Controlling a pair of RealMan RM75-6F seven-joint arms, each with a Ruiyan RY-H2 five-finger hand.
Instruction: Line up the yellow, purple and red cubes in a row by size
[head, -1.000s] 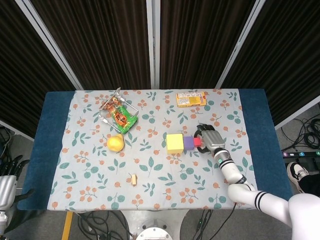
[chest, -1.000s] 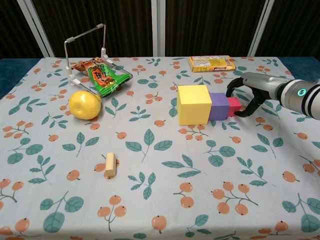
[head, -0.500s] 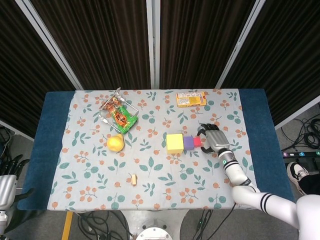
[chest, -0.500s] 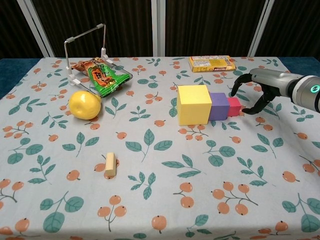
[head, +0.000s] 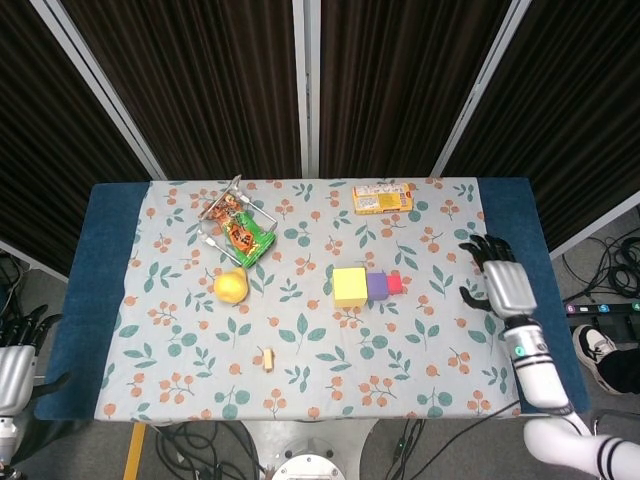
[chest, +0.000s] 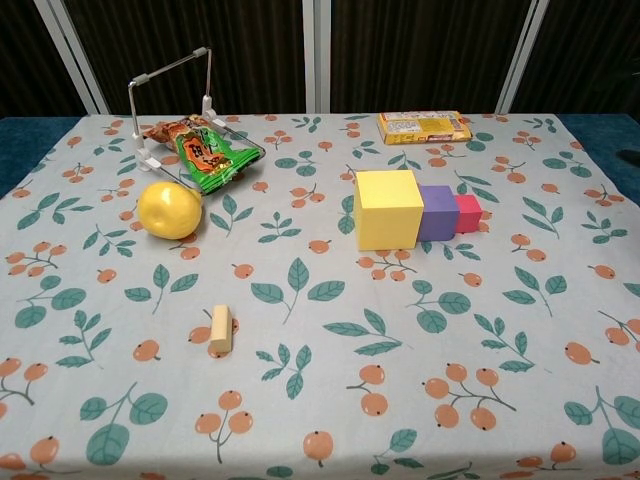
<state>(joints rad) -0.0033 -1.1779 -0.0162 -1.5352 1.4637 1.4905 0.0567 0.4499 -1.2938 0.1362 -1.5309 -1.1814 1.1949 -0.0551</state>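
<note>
- Near the middle of the floral tablecloth (chest: 300, 400) our three cubes sit in one row: the yellow cube (chest: 387, 208), the largest, on the left; the purple cube (chest: 437, 212) touching its right side; the small red cube (chest: 467, 213) touching the purple one at the right end.
- Well to the right of the row, our right hand (head: 499, 280) hovers by the cloth's right edge with its fingers spread, holding nothing; only the head view shows it.
- At the far lower left, off the table, our left hand (head: 14, 355) shows only in part, with its fingers spread, holding nothing.
- Behind the cubes, a yellow snack box (chest: 424, 127) lies flat near the far edge.
- On the left, a wire rack (chest: 172, 100) stands over a green snack packet (chest: 207, 155), with a lemon (chest: 169, 209) just in front.
- Toward the front, a small pale wooden block (chest: 221, 329) lies alone.
</note>
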